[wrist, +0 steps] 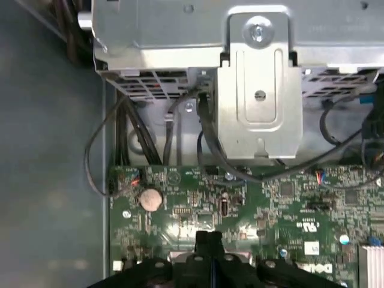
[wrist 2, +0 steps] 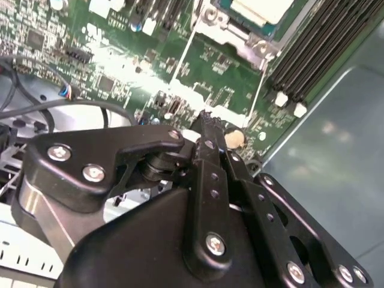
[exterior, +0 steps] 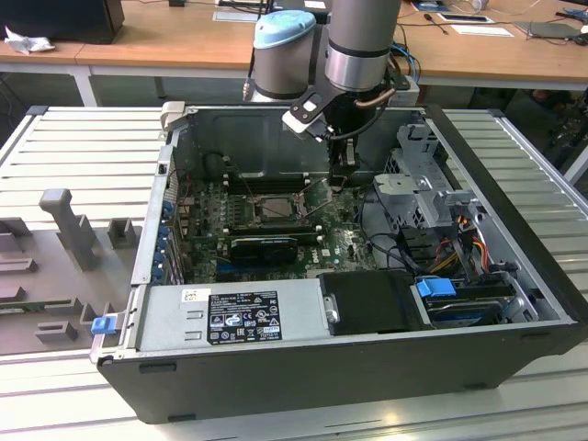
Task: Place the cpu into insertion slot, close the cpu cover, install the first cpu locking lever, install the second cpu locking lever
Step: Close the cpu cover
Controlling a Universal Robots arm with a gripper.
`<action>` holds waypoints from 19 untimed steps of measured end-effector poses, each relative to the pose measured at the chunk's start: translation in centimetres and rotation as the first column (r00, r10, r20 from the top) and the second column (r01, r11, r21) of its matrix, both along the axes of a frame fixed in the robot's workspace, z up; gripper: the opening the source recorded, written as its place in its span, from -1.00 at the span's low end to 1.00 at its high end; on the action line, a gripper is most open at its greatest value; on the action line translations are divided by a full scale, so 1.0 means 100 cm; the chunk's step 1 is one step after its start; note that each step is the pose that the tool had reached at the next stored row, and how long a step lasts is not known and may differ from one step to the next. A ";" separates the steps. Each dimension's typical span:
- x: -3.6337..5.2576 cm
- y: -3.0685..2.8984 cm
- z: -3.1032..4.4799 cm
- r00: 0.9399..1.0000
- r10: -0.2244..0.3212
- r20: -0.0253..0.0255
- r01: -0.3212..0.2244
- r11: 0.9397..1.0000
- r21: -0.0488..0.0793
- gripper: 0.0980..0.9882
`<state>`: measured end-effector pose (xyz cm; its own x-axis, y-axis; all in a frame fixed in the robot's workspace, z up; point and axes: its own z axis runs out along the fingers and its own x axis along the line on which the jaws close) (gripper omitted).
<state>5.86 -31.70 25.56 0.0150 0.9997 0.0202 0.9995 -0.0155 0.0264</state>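
Surface: ribbed grey table (exterior: 73, 138) carrying an open case (exterior: 276, 377), with wooden desks (exterior: 165, 46) behind it.
Exterior, arm: your arm (exterior: 363, 37) reaches down into the case, and the gripper (exterior: 342, 179) hangs low over the motherboard (exterior: 340, 243).
Exterior, slot: the insertion slot (exterior: 272, 209) lies toward the exterior view's left of the gripper, near but apart.
Second wrist, gripper: your gripper (wrist 2: 207, 120) is clenched, tips pressed together with nothing between them, just above the board beside a coin cell (wrist 2: 235, 138).
Second wrist, cpu: the pale cpu (wrist 2: 264, 7) lies inside the slot's metal rim, well apart from your fingertips, with memory slots (wrist 2: 312, 48) alongside.
Second wrist, levers: two thin levers (wrist 2: 182, 60) run out from the slot across the board. They look unlatched, though you can't be sure from this angle.
First wrist, gripper: the closed tips (wrist: 208, 235) hover over green board, the coin cell nearby.
First wrist, background: a folded metal bracket (wrist: 259, 90) stands past the board's edge, with dark cables running under it.
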 end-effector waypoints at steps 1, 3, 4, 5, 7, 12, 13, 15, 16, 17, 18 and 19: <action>0.0030 0.0001 -0.0005 1.000 0.003 0.000 -0.003 1.000 0.000 -0.98; 0.0060 0.0001 -0.0012 1.000 0.007 0.000 -0.007 1.000 0.000 -0.98; 0.0069 0.0002 -0.0018 1.000 0.007 0.000 -0.007 1.000 0.000 -0.98; 0.0076 0.0001 -0.0025 1.000 0.007 0.000 -0.007 1.000 0.000 -0.98; 0.0092 0.0001 -0.0043 1.000 0.008 0.000 -0.008 1.000 0.000 -0.98; 0.0103 0.0001 -0.0122 1.000 0.009 0.000 -0.009 1.000 -0.001 -0.98; 0.0103 0.0001 -0.0133 1.000 0.009 0.000 -0.009 1.000 -0.001 -0.98; 0.0093 0.0001 -0.0144 1.000 0.009 0.000 -0.009 1.000 0.000 -0.98; 0.0068 0.0002 -0.0143 1.000 0.009 0.000 -0.009 1.000 0.001 -0.98; 0.0050 0.0001 -0.0143 1.000 0.009 0.000 -0.009 1.000 0.002 -0.98; 0.0031 0.0002 -0.0143 1.000 0.009 0.000 -0.009 1.000 0.002 -0.98; -0.0005 0.0002 -0.0143 1.000 0.009 0.000 -0.009 1.000 0.002 -0.98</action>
<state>5.81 -31.68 24.13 0.0059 0.9997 0.0225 0.9996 -0.0065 0.0265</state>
